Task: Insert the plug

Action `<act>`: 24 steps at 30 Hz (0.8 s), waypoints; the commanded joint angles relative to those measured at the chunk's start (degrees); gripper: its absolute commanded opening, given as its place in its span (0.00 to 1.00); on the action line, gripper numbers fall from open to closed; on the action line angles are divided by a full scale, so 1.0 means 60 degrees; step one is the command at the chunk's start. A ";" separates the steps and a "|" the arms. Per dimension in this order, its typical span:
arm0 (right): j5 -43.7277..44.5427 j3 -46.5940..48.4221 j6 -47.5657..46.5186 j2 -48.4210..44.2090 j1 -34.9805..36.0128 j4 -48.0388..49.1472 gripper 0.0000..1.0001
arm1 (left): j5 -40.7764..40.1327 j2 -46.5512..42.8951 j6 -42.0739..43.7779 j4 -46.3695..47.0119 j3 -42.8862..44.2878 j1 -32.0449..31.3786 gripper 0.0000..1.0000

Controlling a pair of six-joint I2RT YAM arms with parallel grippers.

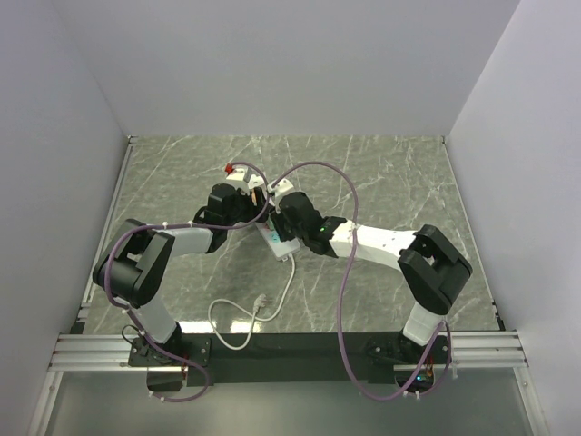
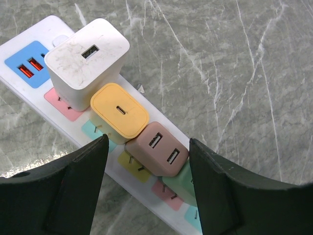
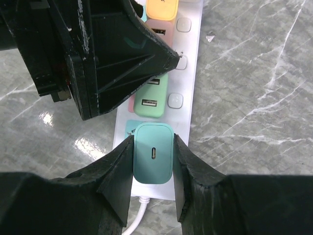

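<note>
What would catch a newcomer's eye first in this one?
The right gripper clamped on a teal charger at the cable end of the white power strip. Then the colourful row of plugged-in blocks beyond it: white charger, yellow charger and pink charger, with the left gripper open astride the pink one.

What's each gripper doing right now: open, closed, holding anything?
Left gripper: open, holding nothing.
Right gripper: closed on the teal plug.

From above, only a corner of the power strip (image 1: 280,243) shows — the rest is hidden.
</note>
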 commanded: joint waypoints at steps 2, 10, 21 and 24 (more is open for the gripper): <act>0.0113 0.0561 0.0259 -0.0128 0.0115 0.0107 0.00 | 0.0176 0.0054 0.0167 -0.0131 0.0271 -0.0002 0.72; 0.0171 0.0634 0.0362 0.0165 0.0203 0.0151 0.00 | 0.0190 0.0054 0.0181 -0.0146 0.0271 -0.0002 0.72; 0.0435 0.0692 0.0289 0.0517 0.0217 0.0137 0.00 | 0.0176 0.0010 0.0196 -0.0190 0.0256 -0.0002 0.71; 0.0465 0.0737 0.0289 0.0575 0.0217 0.0136 0.00 | 0.0132 0.0039 0.0225 -0.0219 0.0285 -0.0002 0.71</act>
